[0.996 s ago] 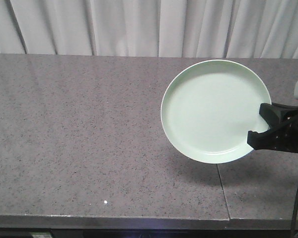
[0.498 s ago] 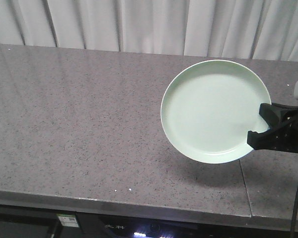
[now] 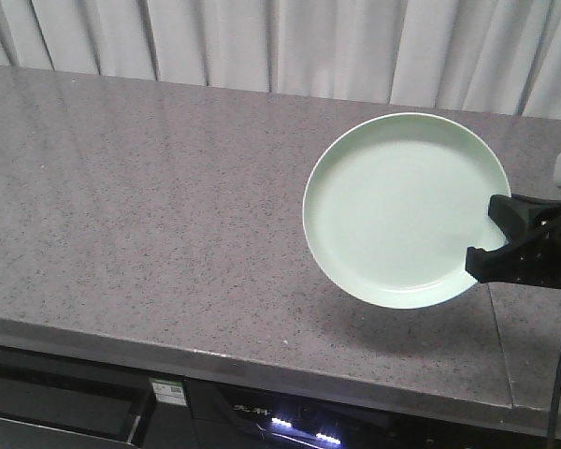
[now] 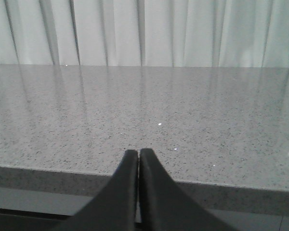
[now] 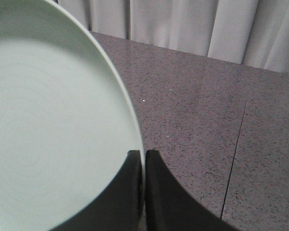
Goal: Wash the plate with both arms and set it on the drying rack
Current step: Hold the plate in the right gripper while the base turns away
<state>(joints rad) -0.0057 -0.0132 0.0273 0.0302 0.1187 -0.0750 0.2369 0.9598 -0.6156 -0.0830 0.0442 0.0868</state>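
Observation:
The pale mint-green plate (image 3: 402, 208) hangs tilted above the grey speckled counter, its face toward the front camera. My right gripper (image 3: 494, 236) is shut on the plate's right rim, one finger on each side of the rim. In the right wrist view the plate (image 5: 53, 125) fills the left side and my right gripper (image 5: 143, 153) pinches its edge. My left gripper (image 4: 137, 152) is shut and empty, held low in front of the counter's front edge; it does not show in the front view. The drying rack is out of view.
The grey speckled counter (image 3: 150, 206) runs across the view, with a seam (image 3: 501, 346) near its right end. White curtains (image 3: 262, 42) hang behind it. A dark appliance front with small lights (image 3: 290, 423) sits below the counter's front edge.
The counter and curtains have shifted in the front view, with more of the cabinet front showing below. The plate and right gripper keep the same place in the view.

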